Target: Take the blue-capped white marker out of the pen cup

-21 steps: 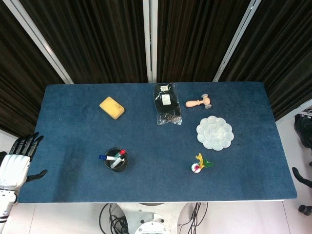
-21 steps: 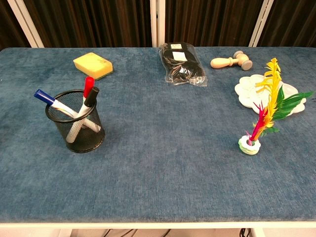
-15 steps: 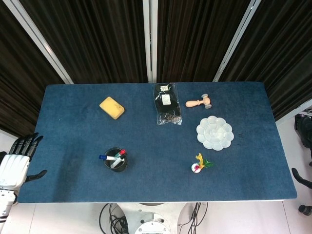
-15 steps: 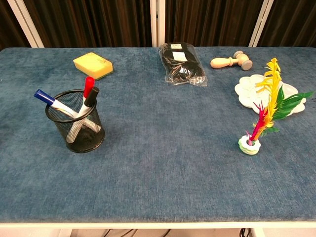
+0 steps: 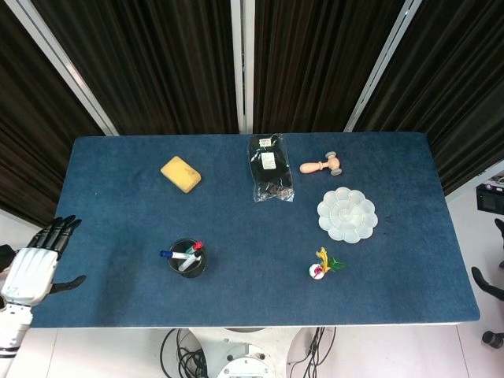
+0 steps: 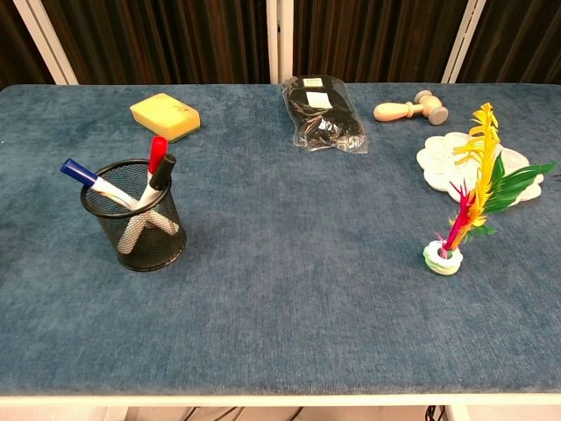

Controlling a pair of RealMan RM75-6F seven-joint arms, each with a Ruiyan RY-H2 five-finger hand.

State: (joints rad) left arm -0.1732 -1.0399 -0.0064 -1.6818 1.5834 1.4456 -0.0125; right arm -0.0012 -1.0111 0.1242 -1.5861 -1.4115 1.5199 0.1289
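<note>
A black mesh pen cup (image 5: 187,260) (image 6: 140,235) stands on the blue table near its front left. Three markers lean in the cup. The blue-capped white marker (image 5: 172,254) (image 6: 90,180) tilts out to the left, its cap above the rim. A red-capped marker (image 6: 157,153) and a black-capped one (image 6: 166,167) lean to the right. My left hand (image 5: 33,267) hovers off the table's left front corner, well left of the cup, fingers spread and holding nothing. The chest view shows no hand. My right hand appears only at the right edge of the head view.
A yellow sponge (image 5: 180,173) lies at the back left and a black bagged item (image 5: 270,167) at the back middle. A wooden mallet (image 5: 321,165), a white palette (image 5: 347,214) and a feathered shuttlecock (image 5: 320,268) occupy the right half.
My left hand has shifted slightly to the right, closer to the table's left edge. The cup and markers have not moved.
</note>
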